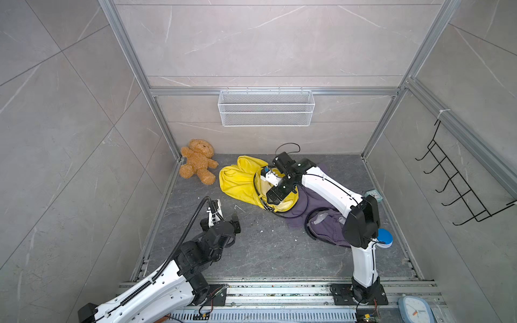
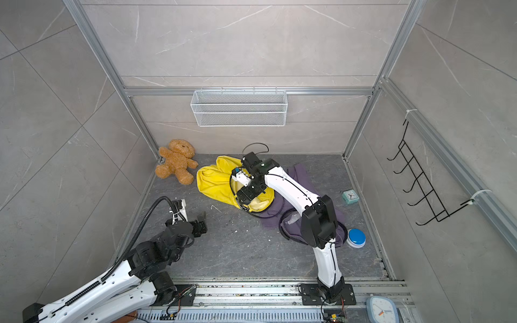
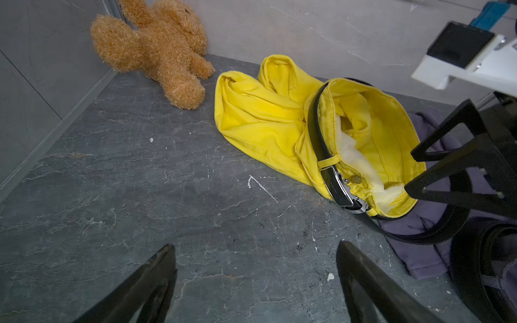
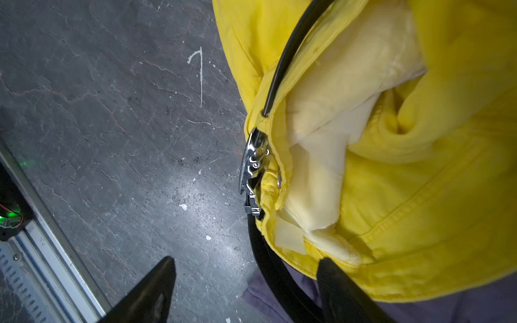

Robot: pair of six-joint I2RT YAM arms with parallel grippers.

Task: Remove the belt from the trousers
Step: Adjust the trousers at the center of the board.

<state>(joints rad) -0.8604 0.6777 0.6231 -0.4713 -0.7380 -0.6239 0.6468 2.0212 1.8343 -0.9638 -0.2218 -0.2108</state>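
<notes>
Belt [image 3: 314, 131] threaded round yellow trousers [image 3: 251, 117], buckle [image 3: 337, 184] looks fastened. Right gripper [image 4: 246, 261] apart, straddling the strap; left gripper [image 3: 255, 246] apart over floor. Risk: pinching cloth too, dragging trousers.

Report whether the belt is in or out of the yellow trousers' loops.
In: the belt passes under a yellow loop beside the buckle.

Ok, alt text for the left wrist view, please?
Yellow trousers lie crumpled on the dark floor, a black belt threaded round the waistband, buckle toward the camera. A teddy bear lies behind; the left arm's open jaws hang above the floor.
</notes>
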